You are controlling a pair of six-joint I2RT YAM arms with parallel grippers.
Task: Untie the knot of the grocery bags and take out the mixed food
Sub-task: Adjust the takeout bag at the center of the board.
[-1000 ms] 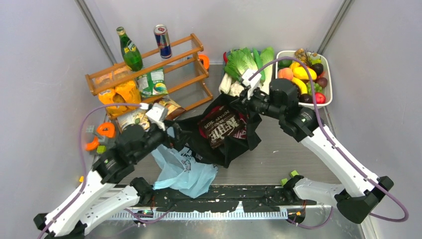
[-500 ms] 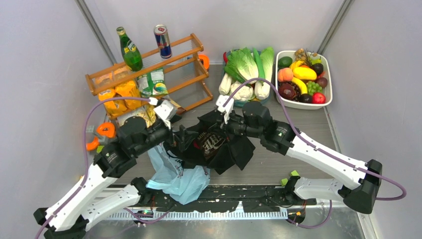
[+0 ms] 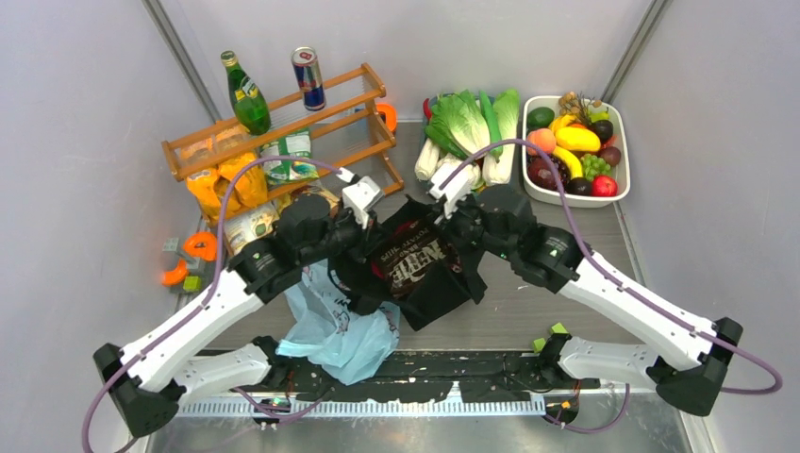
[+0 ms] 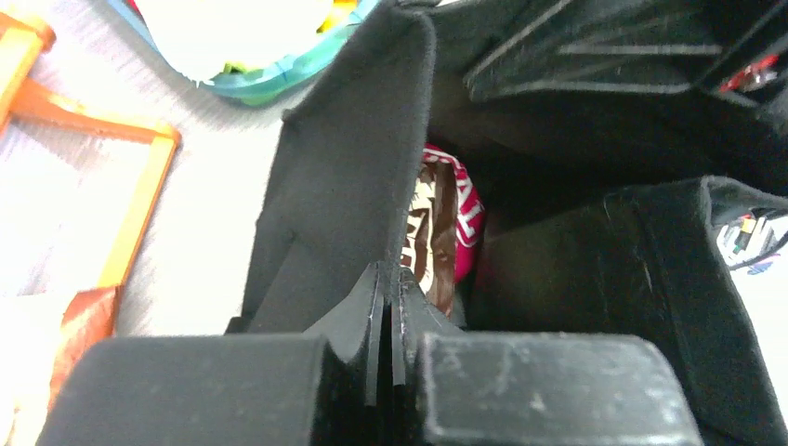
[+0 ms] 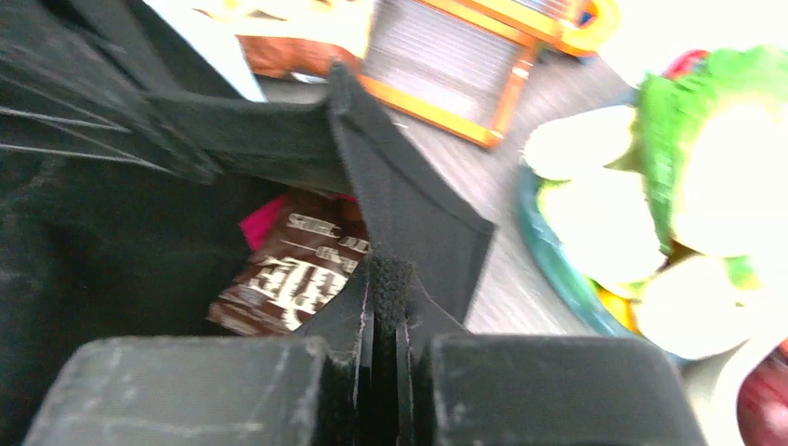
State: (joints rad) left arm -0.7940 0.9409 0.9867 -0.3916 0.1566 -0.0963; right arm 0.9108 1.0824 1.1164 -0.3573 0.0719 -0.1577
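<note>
Black tote (image 3: 436, 294) — one; blue bag (image 3: 332, 332) — one

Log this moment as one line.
left gripper: shut on black fabric tote edge | right gripper: shut on tote edge | dark brown snack packet: inside tote | light-blue plastic bag: beside tote

The top camera hung above and behind the arms, facing down and forward, far enough off to take in the whole table (image 3: 528, 316). The arm bases (image 3: 132, 401) lay along its bottom edge, with the rack (image 3: 283, 123), vegetables (image 3: 467, 123) and fruit tray (image 3: 566, 200) toward the top. The left wrist camera sat right behind the left gripper (image 4: 388, 297) and looked along it, very near, into the tote (image 4: 344, 186). A strip of rack showed at its left edge. The right wrist camera sat just as close behind the right gripper (image 5: 383, 307), facing the tote's rim, with rack above and vegetables to the right. All three views shared the tote and the brown packet (image 3: 408, 260) inside it.
</note>
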